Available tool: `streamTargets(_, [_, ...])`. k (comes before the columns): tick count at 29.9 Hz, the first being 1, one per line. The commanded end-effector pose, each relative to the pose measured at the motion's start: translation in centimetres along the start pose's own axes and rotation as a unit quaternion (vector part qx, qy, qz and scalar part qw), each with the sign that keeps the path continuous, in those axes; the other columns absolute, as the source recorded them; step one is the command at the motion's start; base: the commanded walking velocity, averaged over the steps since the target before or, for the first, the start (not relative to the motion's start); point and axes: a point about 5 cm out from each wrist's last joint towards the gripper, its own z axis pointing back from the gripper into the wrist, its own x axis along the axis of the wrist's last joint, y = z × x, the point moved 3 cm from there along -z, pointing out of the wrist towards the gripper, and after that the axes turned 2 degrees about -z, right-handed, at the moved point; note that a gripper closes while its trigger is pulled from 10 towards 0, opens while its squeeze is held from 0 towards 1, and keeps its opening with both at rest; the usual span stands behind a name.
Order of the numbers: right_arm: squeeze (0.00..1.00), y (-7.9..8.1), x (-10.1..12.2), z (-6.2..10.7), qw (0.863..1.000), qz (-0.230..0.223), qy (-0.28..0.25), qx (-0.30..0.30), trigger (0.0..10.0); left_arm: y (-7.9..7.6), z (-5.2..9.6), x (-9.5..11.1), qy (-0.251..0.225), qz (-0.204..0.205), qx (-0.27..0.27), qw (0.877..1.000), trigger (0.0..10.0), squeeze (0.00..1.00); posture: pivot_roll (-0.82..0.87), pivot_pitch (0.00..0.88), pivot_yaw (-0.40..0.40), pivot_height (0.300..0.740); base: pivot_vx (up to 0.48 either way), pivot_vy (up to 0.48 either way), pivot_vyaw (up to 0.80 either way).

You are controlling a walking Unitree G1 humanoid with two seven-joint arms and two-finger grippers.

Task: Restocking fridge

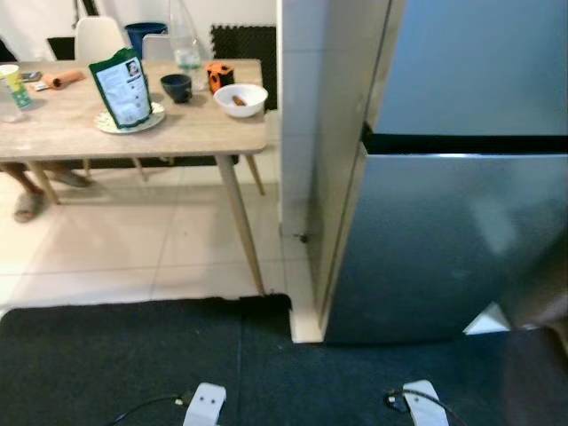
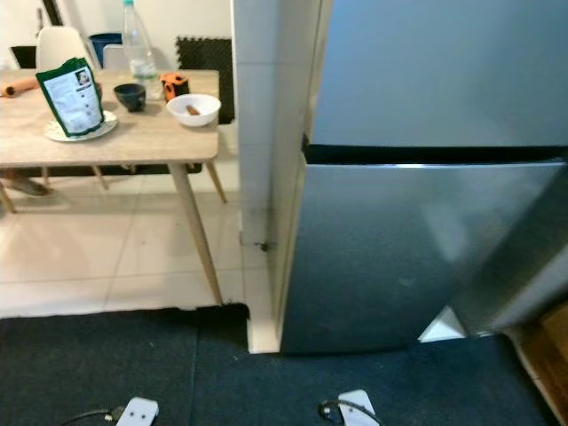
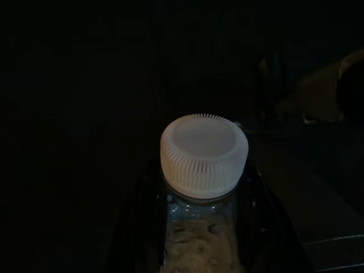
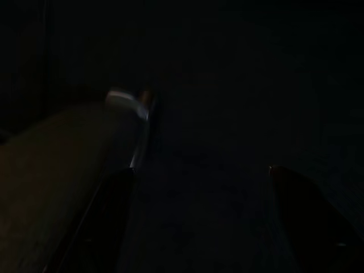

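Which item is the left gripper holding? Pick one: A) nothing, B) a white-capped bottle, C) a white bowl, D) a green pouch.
B: in the left wrist view the left gripper has its black fingers on either side of the bottle, just below its ribbed white cap.

The tall grey metal fridge has a smooth, softly glossy brushed finish. Left of it stands a pale matt wooden table on glossy cream floor tiles. The bottle's ribbed white plastic cap looks matt.
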Motion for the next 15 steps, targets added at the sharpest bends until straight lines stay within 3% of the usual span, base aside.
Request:
streamTargets(1, [0.0, 0.46, -0.97, 0.08, 1.0, -0.001, 0.017, 0.008, 10.0, -0.85, -0.15, -0.14, 0.004, 0.0, -0.015, 1.0, 10.0, 0.0, -0.09, 0.071, -0.005, 0.74, 0.394, 0.0, 0.0])
streamTargets(12, [0.0, 0.44, -0.93, 0.07, 1.0, -0.003, 0.016, 0.007, 10.0, -0.88, -0.18, -0.21, 0.005, 0.006, -0.01, 1.0, 10.0, 0.0, -0.09, 0.076, -0.006, 0.74, 0.388, 0.0, 0.0])
streamTargets(15, [0.0, 0.43, -0.95, 0.08, 1.0, -0.003, 0.016, 0.007, 10.0, -0.74, -0.19, -0.2, 0.004, 0.019, 0.0, 1.0, 10.0, 0.0, -0.1, 0.079, -0.008, 0.74, 0.089, 0.0, 0.0])
